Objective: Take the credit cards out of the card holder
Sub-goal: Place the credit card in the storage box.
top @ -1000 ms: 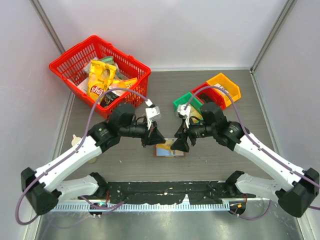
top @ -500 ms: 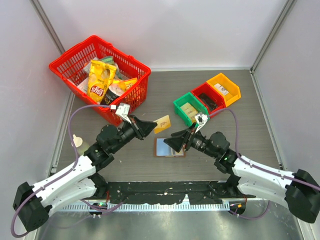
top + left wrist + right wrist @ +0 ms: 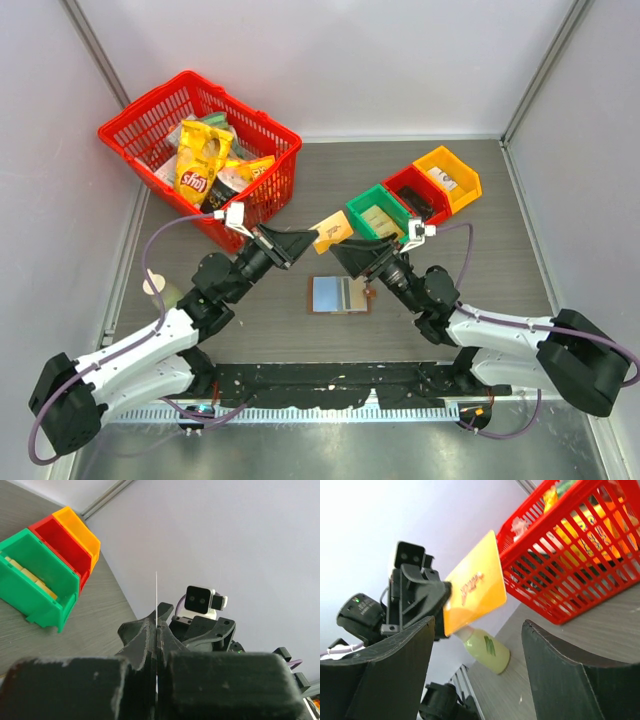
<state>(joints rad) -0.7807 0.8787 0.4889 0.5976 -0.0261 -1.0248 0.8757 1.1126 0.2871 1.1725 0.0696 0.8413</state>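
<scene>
The card holder (image 3: 338, 295) lies open on the table, its pale blue inner faces up. My left gripper (image 3: 308, 240) is shut on a tan credit card (image 3: 332, 230) and holds it in the air above and beyond the holder. In the left wrist view the card (image 3: 156, 592) shows edge-on as a thin line between the shut fingers of the left gripper (image 3: 158, 620). My right gripper (image 3: 350, 256) is open and empty, just right of the card. In the right wrist view the card (image 3: 474, 587) hangs in front of the open right gripper (image 3: 479, 622).
A red basket (image 3: 255, 120) with yellow snack bags stands at the back left. Green (image 3: 378, 215), red (image 3: 415, 195) and orange (image 3: 450, 175) bins stand in a row at the right. A pale green bottle (image 3: 155, 285) stands by the left wall.
My left gripper has carried the card up and away from me, off the holder. My right gripper has lifted off the holder and now faces the card.
</scene>
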